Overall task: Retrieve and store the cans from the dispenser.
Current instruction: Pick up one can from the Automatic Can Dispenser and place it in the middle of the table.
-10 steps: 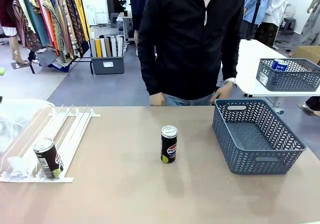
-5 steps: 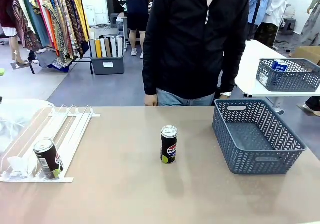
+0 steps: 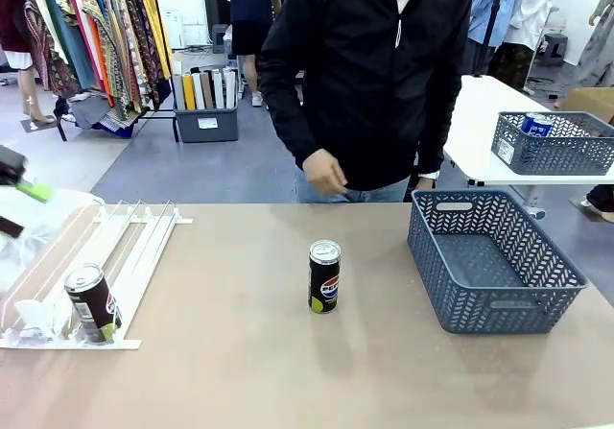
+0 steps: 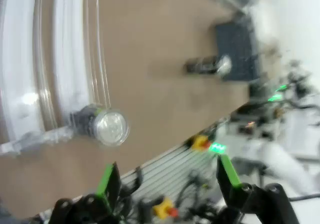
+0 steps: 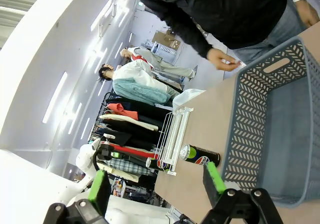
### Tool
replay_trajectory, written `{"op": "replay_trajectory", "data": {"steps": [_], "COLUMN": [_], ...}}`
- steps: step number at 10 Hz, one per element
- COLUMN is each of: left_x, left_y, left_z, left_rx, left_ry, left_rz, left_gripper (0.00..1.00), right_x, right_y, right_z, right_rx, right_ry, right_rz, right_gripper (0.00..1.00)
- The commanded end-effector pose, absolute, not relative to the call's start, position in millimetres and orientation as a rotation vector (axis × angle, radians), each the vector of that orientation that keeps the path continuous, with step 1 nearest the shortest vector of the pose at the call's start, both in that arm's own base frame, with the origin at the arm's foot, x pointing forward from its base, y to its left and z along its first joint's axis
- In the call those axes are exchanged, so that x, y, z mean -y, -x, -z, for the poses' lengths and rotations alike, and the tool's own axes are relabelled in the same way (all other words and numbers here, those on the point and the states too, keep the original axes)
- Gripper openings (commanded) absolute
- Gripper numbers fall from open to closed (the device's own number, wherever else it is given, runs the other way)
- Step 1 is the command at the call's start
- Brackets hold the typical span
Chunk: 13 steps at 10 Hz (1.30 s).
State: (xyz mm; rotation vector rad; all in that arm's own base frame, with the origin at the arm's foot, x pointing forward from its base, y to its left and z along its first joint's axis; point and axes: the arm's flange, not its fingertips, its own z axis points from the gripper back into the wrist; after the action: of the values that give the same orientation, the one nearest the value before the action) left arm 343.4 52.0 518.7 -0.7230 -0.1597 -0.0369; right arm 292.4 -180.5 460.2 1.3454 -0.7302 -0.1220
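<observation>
Presently, one black can [image 3: 92, 302] stands upright at the low end of the dispenser [image 3: 125, 247], against the clear stoppers, with part of its label turned away. A second black can [image 3: 324, 276] stands upright near the middle of the surface [image 3: 240, 371], well apart from the dispenser.

The left wrist view is motion-blurred. There the can on the dispenser reads mainly as a silver top, the middle can as a dark smear, and no lettering can be made out. The left claw [image 4: 167, 179] has its fingers spread wide with nothing between them. In the front view the left edge cuts it off, leaving one green pad [image 3: 36, 192] visible near the far end of the dispenser. The right claw [image 5: 155, 184] likewise stands apart and holds nothing.

Against the earlier frames, the left claw has entered the front view. The person's hand [image 3: 324, 172] is now raised in front of the dark jacket rather than low by the far edge. Both cans are unmoved.

A grey-blue lattice basket [image 3: 494, 299] sits on the right of the surface, between that side and the middle can. Crumpled clear plastic [image 3: 38, 220] lies just beside the dispenser. On a white table [image 3: 475, 131] behind, a second basket [image 3: 576, 151] holds a blue can [image 3: 536, 125].
</observation>
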Motion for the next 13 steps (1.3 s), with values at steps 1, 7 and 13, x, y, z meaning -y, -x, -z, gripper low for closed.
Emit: {"op": "replay_trajectory", "data": {"steps": [1,7,13], "left_x": [-20.7,37.7,50.1], "left_y": [-346.9,-351.0,-362.8], "left_z": [-520.0,-501.6,-468.9], "left_rx": [0.051,0.019,0.034], "left_ry": [0.478,0.219,0.131], "left_rz": [0.136,0.132,0.066], "left_gripper": [1.0,1.0,1.0], "right_x": [179.8,179.8,179.8], "right_y": [-294.5,-294.5,-294.5], "right_z": [-464.8,-464.8,-464.8], "right_rx": [0.747,0.747,0.747], "right_ry": [-1.361,-1.361,-1.361], "right_rz": [0.123,0.123,0.123], "right_gripper": [1.0,1.0,1.0]}}
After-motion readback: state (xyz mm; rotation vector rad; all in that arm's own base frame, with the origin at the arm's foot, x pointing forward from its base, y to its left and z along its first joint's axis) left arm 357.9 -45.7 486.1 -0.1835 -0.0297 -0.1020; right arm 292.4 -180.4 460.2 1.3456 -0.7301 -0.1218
